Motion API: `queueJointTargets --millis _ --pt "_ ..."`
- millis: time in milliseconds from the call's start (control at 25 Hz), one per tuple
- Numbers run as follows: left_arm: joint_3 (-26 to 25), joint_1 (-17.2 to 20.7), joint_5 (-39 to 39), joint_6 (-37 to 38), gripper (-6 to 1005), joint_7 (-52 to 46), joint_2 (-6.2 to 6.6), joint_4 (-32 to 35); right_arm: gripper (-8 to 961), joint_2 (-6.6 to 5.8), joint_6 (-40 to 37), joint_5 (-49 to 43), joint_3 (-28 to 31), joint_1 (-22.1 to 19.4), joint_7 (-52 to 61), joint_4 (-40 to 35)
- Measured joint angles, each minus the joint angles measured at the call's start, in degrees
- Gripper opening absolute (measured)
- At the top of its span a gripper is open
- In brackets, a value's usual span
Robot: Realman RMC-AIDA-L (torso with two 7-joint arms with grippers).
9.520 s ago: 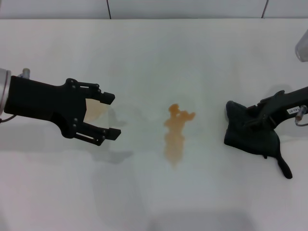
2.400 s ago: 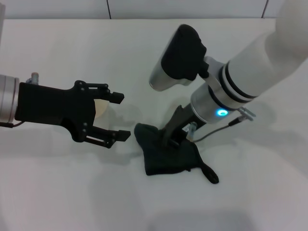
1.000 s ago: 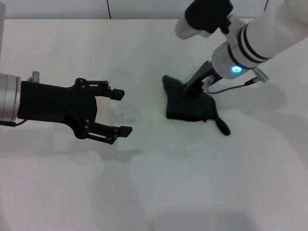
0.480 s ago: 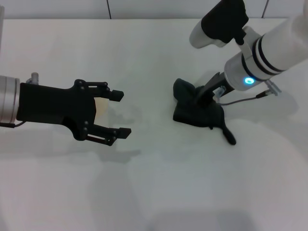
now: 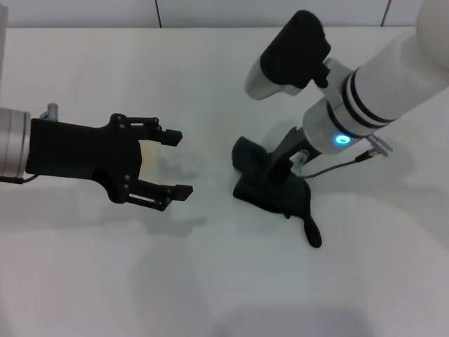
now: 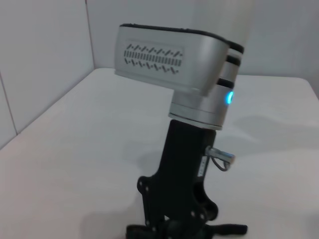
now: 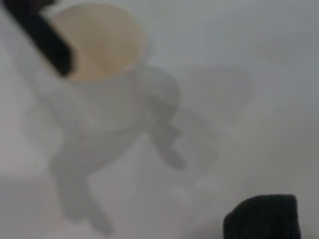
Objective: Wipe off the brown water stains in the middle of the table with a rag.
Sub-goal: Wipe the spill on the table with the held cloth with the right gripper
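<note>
The dark rag lies bunched on the white table near its middle, its narrow tail trailing toward the near edge. My right gripper comes down steeply from the far right and is shut on the rag, pressing it onto the tabletop. A corner of the rag also shows in the right wrist view. The brown water stains are not visible in any view. At the left, my left gripper hovers open, well apart from the rag.
A white paper cup with a tan inside stands between the left gripper's fingers; the right wrist view shows the cup too. The right arm's forearm fills the left wrist view. A tiled wall runs behind the table.
My right gripper has dragged the rag left and toward the near edge over the last half second. The orange-brown blotch seen 9.5 s ago no longer shows. The left arm stays put.
</note>
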Motion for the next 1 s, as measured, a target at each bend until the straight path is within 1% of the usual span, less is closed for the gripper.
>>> queueJointTargets --millis 240,600,760,1000 --pt "0.0 0.0 -0.1 0.0 879 0.0 -0.01 0.2 77 0.00 -2.6 2.2 -1.8 0.4 0.1 -1.1" --pt "0.0 0.0 -0.2 -0.2 879 0.5 -0.07 0.2 78 0.00 -3.7 3.3 -3.7 1.2 0.1 -2.3" --pt "0.0 0.0 -0.7 -0.2 880 0.6 -0.10 0.1 79 -0.02 -2.2 2.8 -2.6 2.3 0.1 -1.8" --pt "0.0 0.5 -1.4 -0.2 880 0.6 -0.09 0.3 79 -0.49 -0.6 1.7 1.7 2.5 -0.5 -0.8"
